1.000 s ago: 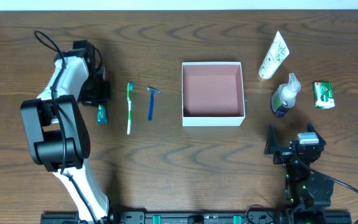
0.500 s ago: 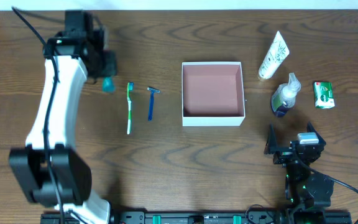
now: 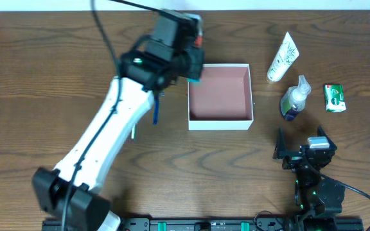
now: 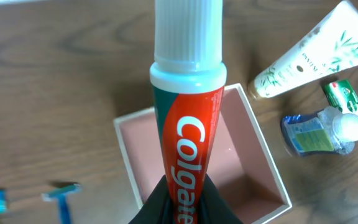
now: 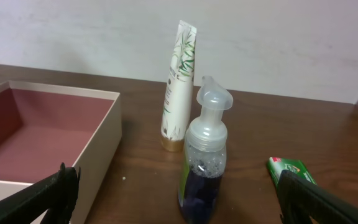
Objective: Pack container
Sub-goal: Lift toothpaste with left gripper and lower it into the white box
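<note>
The left gripper has swung to the container, clamping a tube whose Colgate label shows only wrist-side.

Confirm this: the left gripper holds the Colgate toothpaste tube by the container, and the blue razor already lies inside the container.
Wrong on the razor. The left gripper holds the Colgate toothpaste tube by the container, but the blue razor lies on the table outside the container. The left wrist view shows it.
</note>
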`<state>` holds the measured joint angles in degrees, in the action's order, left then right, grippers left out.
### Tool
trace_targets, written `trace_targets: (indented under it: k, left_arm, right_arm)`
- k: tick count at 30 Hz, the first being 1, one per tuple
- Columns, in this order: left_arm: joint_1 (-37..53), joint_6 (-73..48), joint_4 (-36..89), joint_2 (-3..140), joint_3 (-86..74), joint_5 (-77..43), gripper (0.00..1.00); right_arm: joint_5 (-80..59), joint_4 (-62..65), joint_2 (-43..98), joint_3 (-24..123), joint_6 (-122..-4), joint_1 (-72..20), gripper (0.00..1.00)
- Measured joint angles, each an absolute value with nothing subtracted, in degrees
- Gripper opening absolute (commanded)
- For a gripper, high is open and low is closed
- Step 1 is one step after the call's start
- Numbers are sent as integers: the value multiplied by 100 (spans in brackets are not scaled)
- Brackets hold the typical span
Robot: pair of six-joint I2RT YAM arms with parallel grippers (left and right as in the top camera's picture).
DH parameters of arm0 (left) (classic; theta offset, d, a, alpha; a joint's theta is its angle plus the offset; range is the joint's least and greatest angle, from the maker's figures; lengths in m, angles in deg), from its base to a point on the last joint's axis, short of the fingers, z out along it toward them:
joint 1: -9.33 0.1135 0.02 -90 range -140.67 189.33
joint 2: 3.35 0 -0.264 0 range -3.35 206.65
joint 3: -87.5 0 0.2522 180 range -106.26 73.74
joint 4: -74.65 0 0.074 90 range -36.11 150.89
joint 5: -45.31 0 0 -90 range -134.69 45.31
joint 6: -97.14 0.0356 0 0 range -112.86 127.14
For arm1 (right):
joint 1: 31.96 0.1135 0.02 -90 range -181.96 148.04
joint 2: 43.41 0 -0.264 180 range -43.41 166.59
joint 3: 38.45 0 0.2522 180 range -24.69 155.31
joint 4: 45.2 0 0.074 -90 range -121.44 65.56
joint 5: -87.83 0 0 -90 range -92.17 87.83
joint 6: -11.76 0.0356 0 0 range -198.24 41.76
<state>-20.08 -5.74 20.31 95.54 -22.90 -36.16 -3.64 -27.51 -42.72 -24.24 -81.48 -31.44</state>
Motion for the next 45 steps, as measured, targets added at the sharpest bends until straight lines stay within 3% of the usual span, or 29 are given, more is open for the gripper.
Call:
trace_targets:
  k: [12,20,26,37,41,45]
  left_arm:
    - [-2659,-1564,1887,11038,-2288,-4127,12]
    - [-2576,-2045,1739,11517,-2257,-4477,13]
    - [-2565,-2157,1741,11517,-2257,-4693,21]
    - [-2565,-2150,1760,11517,-2257,-4774,22]
    - [-2565,-1975,1752,11508,-2338,-4781,36]
    - [-2554,-1556,1655,11357,-2893,-4862,37]
  right_arm:
    - [-364,-2751,-4272,-2424,-8148,-3144,99]
    - [-364,-2751,-4272,-2424,-8148,-3144,99]
    - [-364,-2751,-4272,-2424,-8148,-3144,99]
    - [-364,-2751,-4272,-2424,-8148,-3144,99]
    - [-364,-2751,-4272,-2424,-8148,-3144,99]
    - [-362,-2751,-4272,-2424,-8148,-3144,99]
